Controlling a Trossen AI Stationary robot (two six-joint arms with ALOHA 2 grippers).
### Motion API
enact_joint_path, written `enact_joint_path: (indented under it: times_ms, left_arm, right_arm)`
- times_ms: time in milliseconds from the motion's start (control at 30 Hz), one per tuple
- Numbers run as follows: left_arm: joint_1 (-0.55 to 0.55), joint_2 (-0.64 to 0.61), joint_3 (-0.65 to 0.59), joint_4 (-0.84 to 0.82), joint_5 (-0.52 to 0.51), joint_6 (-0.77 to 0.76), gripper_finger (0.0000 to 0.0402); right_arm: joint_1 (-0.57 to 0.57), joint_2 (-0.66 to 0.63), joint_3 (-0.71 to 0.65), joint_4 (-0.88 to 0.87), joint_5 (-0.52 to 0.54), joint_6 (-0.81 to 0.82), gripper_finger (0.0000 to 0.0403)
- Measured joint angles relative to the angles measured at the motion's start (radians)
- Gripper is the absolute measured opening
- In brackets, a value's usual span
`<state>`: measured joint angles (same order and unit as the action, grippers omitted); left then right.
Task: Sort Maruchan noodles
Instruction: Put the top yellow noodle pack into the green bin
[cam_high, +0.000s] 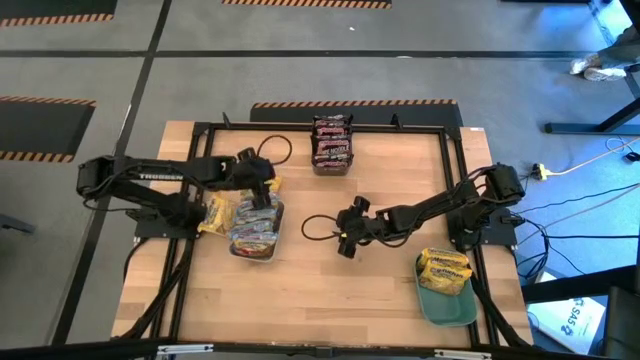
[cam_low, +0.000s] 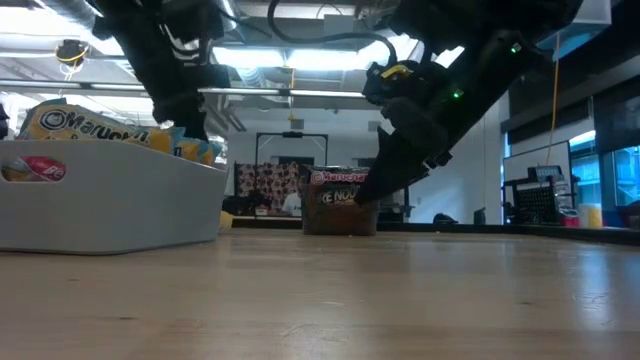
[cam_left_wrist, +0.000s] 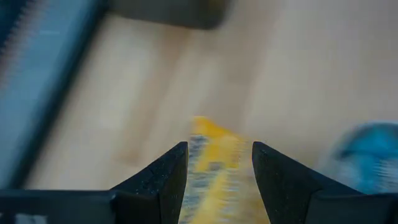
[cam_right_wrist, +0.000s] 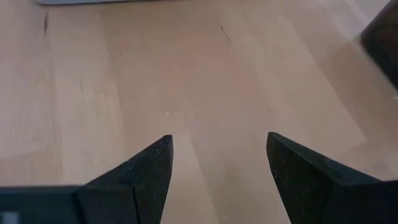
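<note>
left gripper (cam_left_wrist: 214, 177): fingers pinching a yellow packet (cam_left_wrist: 211, 163) over the grey tray (cam_high: 252, 250); thin grip could slip.
right gripper (cam_right_wrist: 217, 168): spread wide, empty, right of that tray.

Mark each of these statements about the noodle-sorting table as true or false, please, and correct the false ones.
1. The left gripper holds a yellow packet between its fingers. True.
2. The right gripper holds a brown packet. False: its open fingers have only bare table between them.
3. Yellow packets lie in the teal tray. True.
4. The dark packets are stacked in the grey tray. False: they sit in a separate container at the table's far edge; the grey tray is beside the left arm.
</note>
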<state>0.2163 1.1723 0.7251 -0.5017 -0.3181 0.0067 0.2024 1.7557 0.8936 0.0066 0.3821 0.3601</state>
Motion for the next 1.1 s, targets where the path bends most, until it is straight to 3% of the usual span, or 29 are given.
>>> enact_joint_path:
  times_ms: [133,267,533,900,1000,1100]
  left_arm:
    - [0.029,0.0,-0.016,-0.006,0.217,-0.027,0.0174]
    - [0.001,-0.001,-0.046,0.001,0.337,-0.084,0.0174]
    - [-0.149,0.0,-0.081,0.002,0.402,-0.247,0.0174]
    - [-0.427,0.0,-0.066,0.07,0.378,-0.424,0.0174]
    - [-0.435,-0.018,0.015,-0.023,0.298,-0.432,0.0174]
    - [-0.428,-0.025,0.114,-0.145,0.151,-0.414,0.0174]
  right_arm:
    - [0.001,0.0,0.0,-0.001,-0.016,0.021,0.0243]
    - [0.001,0.0,0.0,0.0,-0.018,0.021,0.0243]
    - [0.001,0.0,0.0,0.0,-0.017,0.018,0.0243]
    - [0.001,-0.001,0.0,0.0,-0.017,0.007,0.0243]
    - [0.001,-0.001,0.0,0.002,-0.017,0.001,0.0243]
    - [0.0,-0.001,0.0,0.004,-0.017,0.001,0.0243]
